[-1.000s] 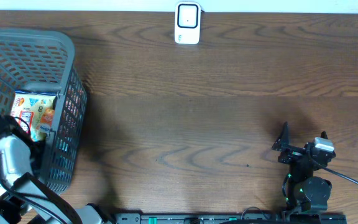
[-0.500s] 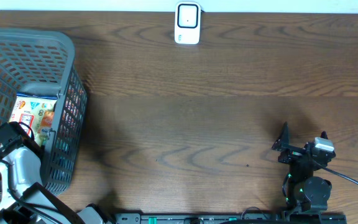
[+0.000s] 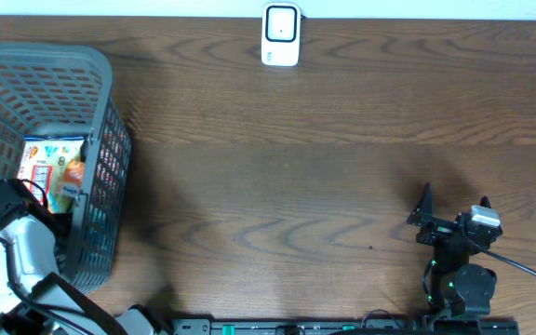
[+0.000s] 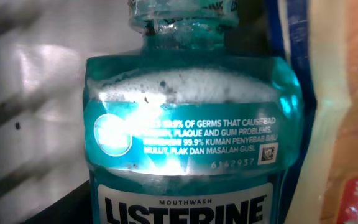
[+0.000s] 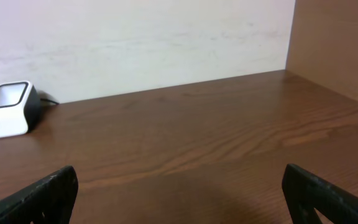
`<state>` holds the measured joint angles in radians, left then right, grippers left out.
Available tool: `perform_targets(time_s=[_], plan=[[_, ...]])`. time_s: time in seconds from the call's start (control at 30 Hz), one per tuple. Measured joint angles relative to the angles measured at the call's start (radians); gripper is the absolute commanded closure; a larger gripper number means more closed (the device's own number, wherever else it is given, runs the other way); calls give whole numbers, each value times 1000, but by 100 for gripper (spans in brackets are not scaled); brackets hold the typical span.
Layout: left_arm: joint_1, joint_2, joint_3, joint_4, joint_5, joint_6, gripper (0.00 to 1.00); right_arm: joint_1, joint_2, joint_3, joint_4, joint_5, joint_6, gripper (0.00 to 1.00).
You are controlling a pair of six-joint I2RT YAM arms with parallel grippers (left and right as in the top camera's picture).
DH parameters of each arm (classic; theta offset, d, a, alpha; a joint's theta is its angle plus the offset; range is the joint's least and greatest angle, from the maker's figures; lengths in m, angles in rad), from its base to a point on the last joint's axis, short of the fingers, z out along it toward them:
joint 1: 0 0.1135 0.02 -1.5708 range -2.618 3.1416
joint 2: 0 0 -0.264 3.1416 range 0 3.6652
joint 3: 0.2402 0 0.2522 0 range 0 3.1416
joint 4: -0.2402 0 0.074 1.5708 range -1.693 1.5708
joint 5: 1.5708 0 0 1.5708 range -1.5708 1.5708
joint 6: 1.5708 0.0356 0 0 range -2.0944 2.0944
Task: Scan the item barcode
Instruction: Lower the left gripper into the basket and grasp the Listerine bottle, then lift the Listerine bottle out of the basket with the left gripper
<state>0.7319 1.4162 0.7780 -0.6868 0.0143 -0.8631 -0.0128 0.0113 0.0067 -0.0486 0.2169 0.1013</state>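
Left gripper (image 3: 9, 198): down in basket (image 3: 63, 56), over bottle (image 4: 185, 143), hold cannot be told | bottle: in basket, beside packet (image 4: 347, 124) | right gripper (image 5: 179, 180): jaws wide, empty | risk: slick round bottle may slip or twist; barcode, unseen, may miss scanner (image 3: 280, 35).

overhead: even, sharp | left wrist: dim, glare on mouthwash bottle (image 4: 166, 134) (text washed out)

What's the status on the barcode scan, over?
Left gripper down in basket, jaws not visible. Right gripper open, idle. Mouthwash bottle in basket beside snack packet, not yet at scanner. Basket wall in the way.
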Motion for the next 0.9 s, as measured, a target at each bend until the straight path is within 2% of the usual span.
perform_targets(time_s=[0.37, 0.9], plan=[[-1, -219, 169, -57, 47, 35, 37, 0, 0, 0, 0, 0, 0, 1], [-1, -342, 181, 9, 13, 53, 36, 0, 0, 0, 0, 0, 0, 1]])
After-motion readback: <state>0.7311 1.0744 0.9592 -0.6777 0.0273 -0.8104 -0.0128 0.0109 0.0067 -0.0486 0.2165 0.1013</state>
